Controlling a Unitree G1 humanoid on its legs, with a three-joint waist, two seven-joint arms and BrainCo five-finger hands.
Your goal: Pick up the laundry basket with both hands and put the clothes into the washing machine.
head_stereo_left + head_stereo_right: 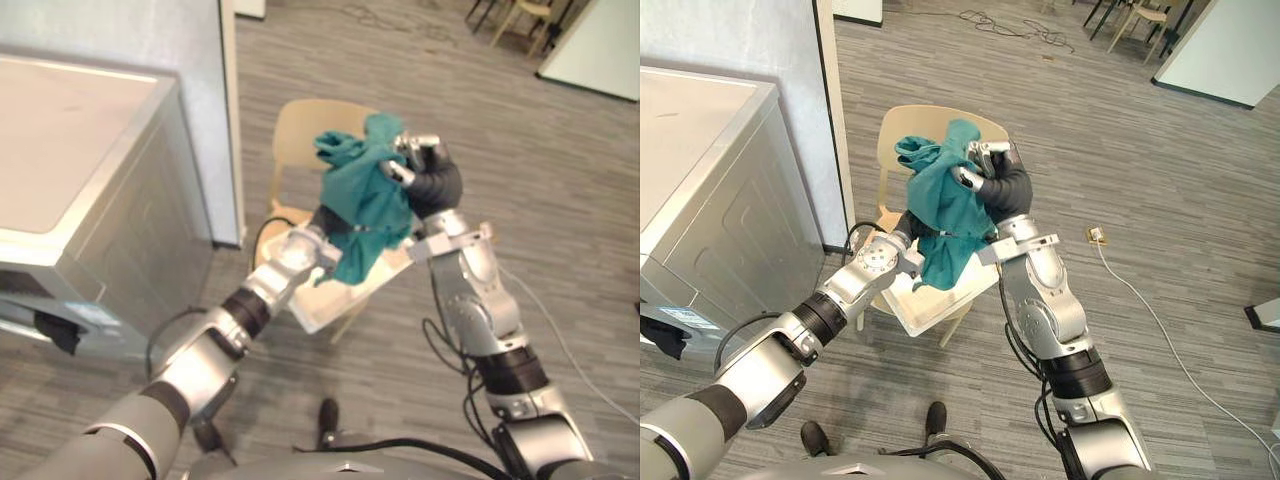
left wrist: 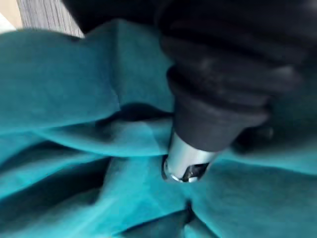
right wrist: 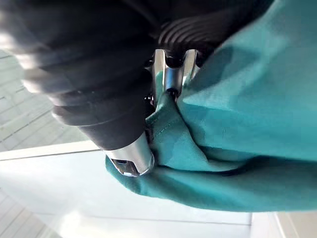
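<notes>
Right hand [image 1: 1000, 188] holds a teal cloth [image 1: 940, 215] up over the basket [image 1: 930, 302].
Its fingers are curled into the bunched top of the cloth, which is crumpled and hangs in loose folds, narrowing to a tail above the white basket on a pale wooden chair [image 1: 908, 125]. The left hand [image 2: 188, 161] is pressed into the cloth from behind; its grip cannot be told. A grey washing machine [image 1: 710, 200] stands apart on the left.

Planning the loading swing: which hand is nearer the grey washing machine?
Left. The left hand meets the crumpled teal cloth nearest the grey washing machine; the right hand grips its far side.
</notes>
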